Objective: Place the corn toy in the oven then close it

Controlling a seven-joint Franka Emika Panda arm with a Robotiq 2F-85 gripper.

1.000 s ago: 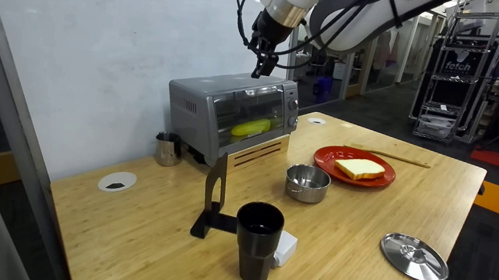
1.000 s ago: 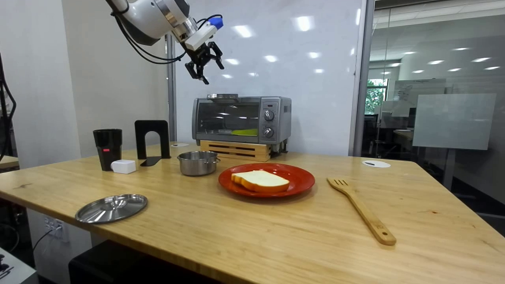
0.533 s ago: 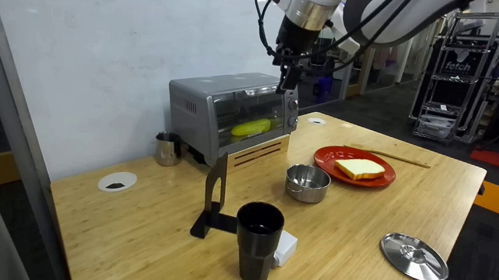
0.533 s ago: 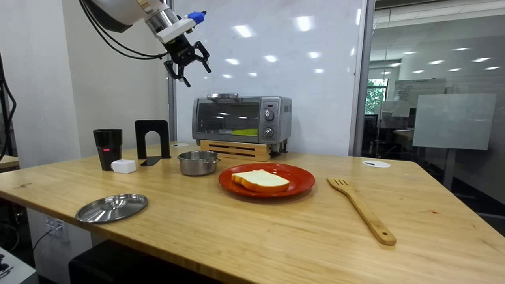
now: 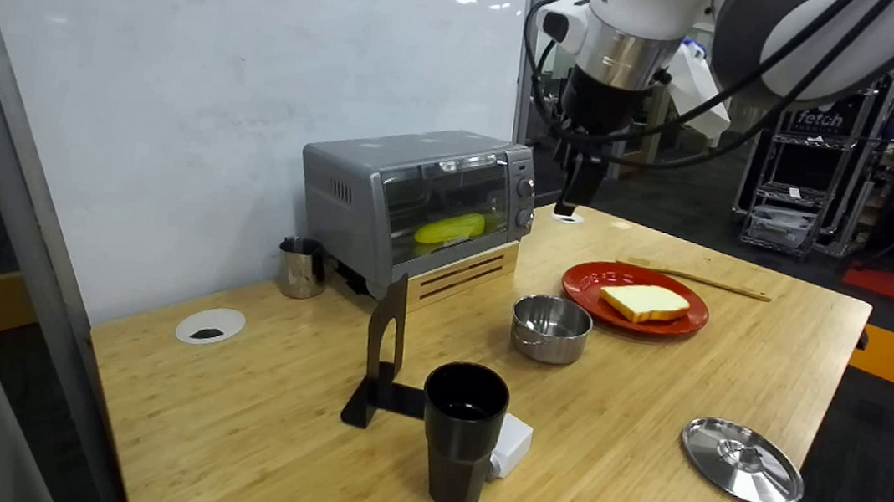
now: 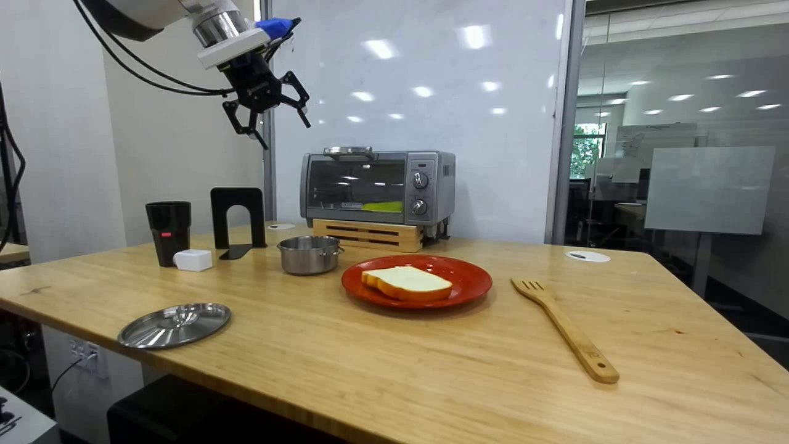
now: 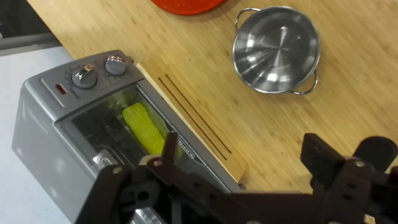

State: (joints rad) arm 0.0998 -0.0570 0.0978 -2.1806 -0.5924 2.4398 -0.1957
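Observation:
The yellow-green corn toy [image 5: 449, 229] lies inside the silver-grey oven [image 5: 344, 197], behind the glass of its shut door. Both also show in an exterior view, the corn toy [image 6: 382, 206] low behind the glass and the oven [image 6: 445, 185] on its wooden stand. In the wrist view the corn toy [image 7: 143, 127] shows through the door of the oven [image 7: 40, 130], its lower end partly hidden by a finger. My gripper [image 6: 287, 137] is open and empty, above and in front of the oven, apart from it. Its spread fingers also frame the wrist view [image 7: 241, 138].
A steel pot [image 5: 551, 330] and a red plate [image 5: 577, 287] with a bread slice [image 5: 643, 303] stand before the oven. A wooden fork [image 6: 567, 330], steel lid [image 6: 175, 325], black bookend [image 6: 237, 197], black cup [image 6: 169, 234] and metal pitcher [image 5: 300, 268] are also on the table.
My open gripper has moved away from above the oven, out in front of it and lower in an exterior view. The oven door and the corn toy have not moved.

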